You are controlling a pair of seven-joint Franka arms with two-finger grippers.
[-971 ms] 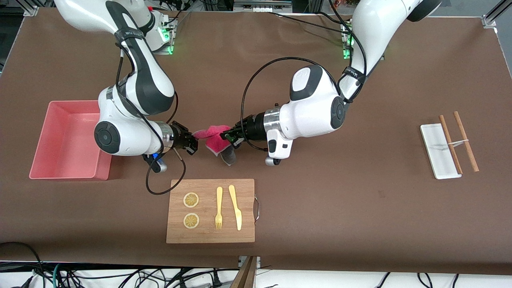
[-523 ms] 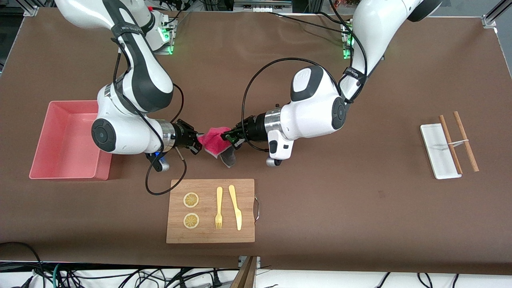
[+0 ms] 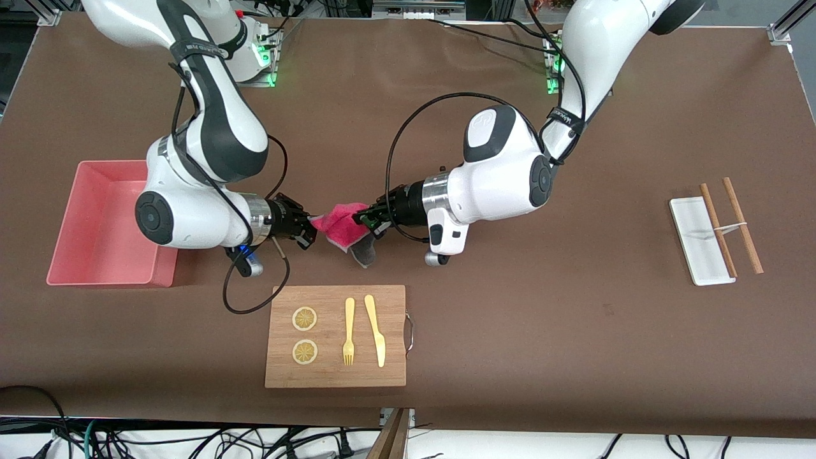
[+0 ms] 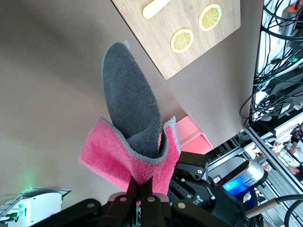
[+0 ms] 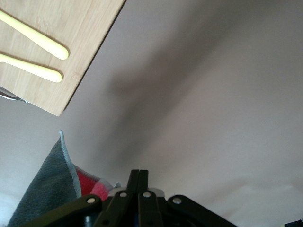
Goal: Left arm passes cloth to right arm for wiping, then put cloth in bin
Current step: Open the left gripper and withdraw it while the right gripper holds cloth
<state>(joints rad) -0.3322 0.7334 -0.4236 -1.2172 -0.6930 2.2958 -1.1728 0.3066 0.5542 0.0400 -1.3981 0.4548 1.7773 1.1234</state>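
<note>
**Ana:** What takes up the most room?

**Ben:** The brown table (image 3: 510,331), then the two white arms. The left arm (image 3: 503,166) and the right arm (image 3: 204,146) both reach in toward the middle, and their hands meet there above the tabletop.

**Ana:** And the bin?

**Ben:** The pink bin (image 3: 105,223) sits toward the right arm's end of the table, partly under that arm's elbow. A wooden cutting board (image 3: 331,373) lies nearer to the front camera than the meeting point. A white tray (image 3: 692,236) lies toward the left arm's end.

**Ana:** Where is the cloth?

**Ben:** The cloth (image 3: 338,226) is up in the air between the two hands, over bare table. Its pink face is bunched and a grey flap hangs down.

**Ana:** Who has it?

**Ben:** The left gripper (image 3: 364,220) is clenched on a pink fold, as the left wrist view shows plainly. The right gripper (image 3: 309,231) is at the cloth's other edge. Its fingers (image 5: 139,182) are pressed together with no cloth showing between the tips, and the cloth lies just beside them.

**Ana:** The small things?

**Ben:** Two brown sticks are along one side of the tray. A yellow knife (image 3: 376,331), a yellow fork (image 3: 349,331) and two lemon slices (image 3: 305,319) lie on the board.
</note>
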